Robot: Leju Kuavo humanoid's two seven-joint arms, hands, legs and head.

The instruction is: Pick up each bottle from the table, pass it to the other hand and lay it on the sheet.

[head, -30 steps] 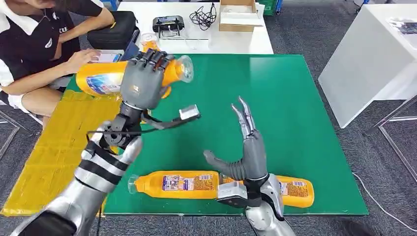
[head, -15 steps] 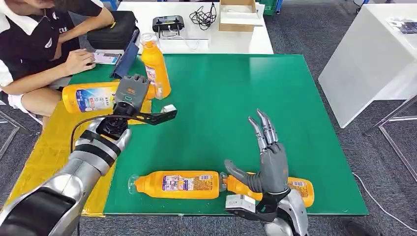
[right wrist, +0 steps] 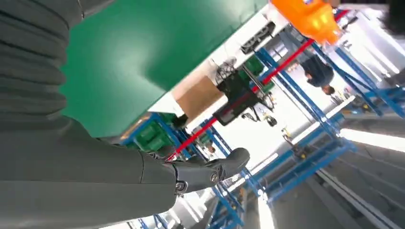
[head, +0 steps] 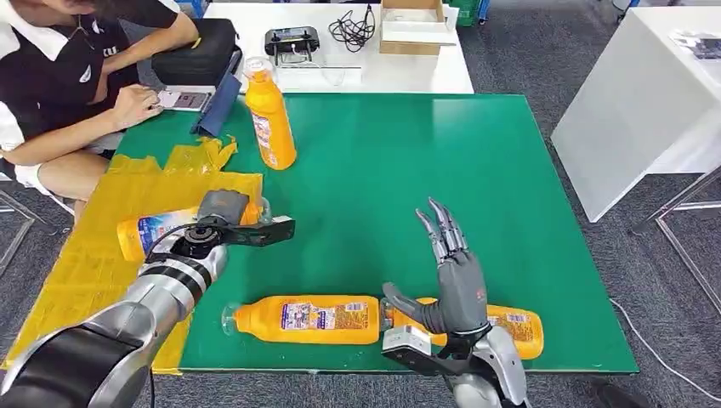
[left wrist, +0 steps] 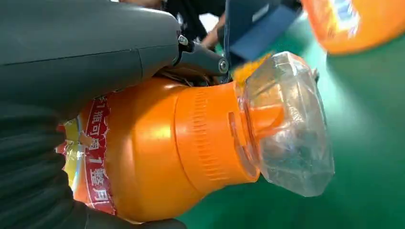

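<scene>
Gripping bottle (head: 161, 230) over yellow sheet (head: 93, 263): left hand (head: 219, 209) | right hand (head: 455, 276): fingers spread, empty

A person (head: 59, 81) in a black and white shirt sits at the far left corner of the green worktop (head: 476, 187), one hand on a small device (head: 185, 100). Behind them a black bag (head: 197, 53) rests on a white table (head: 340, 51), which also carries a black controller (head: 292, 41), a coiled cable (head: 350, 30) and an open cardboard box (head: 415, 25). Another white table (head: 638, 110) stands to the right.
</scene>
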